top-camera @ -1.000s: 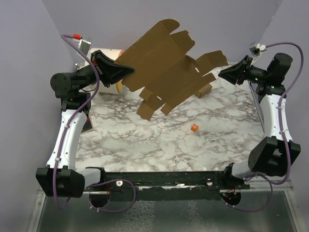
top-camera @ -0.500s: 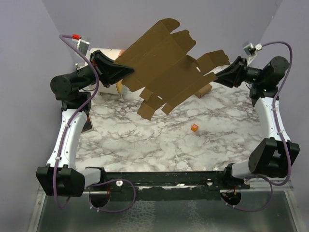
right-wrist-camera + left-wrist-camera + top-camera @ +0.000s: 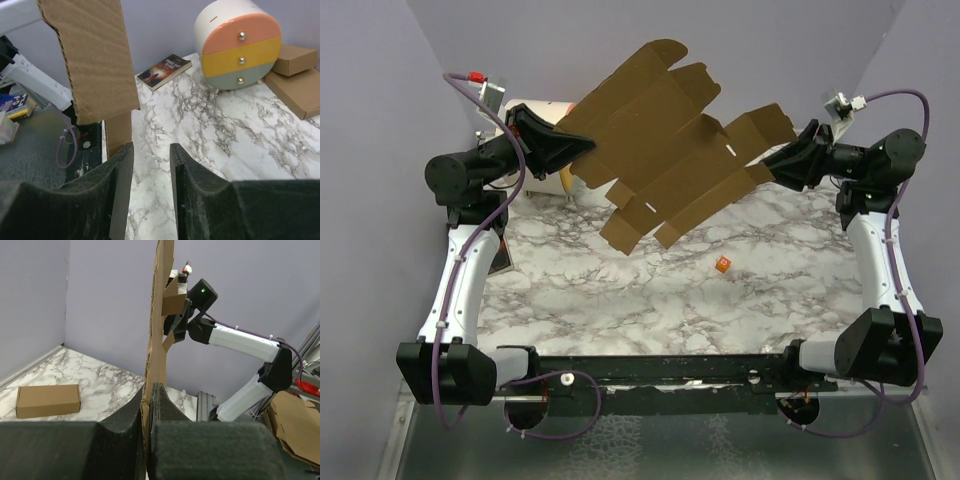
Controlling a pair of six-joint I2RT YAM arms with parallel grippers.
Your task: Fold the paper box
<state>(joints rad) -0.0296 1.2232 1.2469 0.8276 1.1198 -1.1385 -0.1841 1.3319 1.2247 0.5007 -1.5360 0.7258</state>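
left fingers point(image 3: 167, 412) are clamped tight on the left edge of the paper box point(image 3: 660, 140), an unfolded die-cut sheet held in the air over the back of the tabletop point(image 3: 620, 300). step in hand, as i read it: getting a second grip before any crease is made. the sheet's long axis runs across from the left arm toward the right, its broad face turned up to the overhead camera, flaps fanning off both long edges. right fingers point(image 3: 120, 170) stand narrowly parted, holding nothing, just at a right-hand flap; whether one touches it is hard to tell. next they must take that flap between them and close
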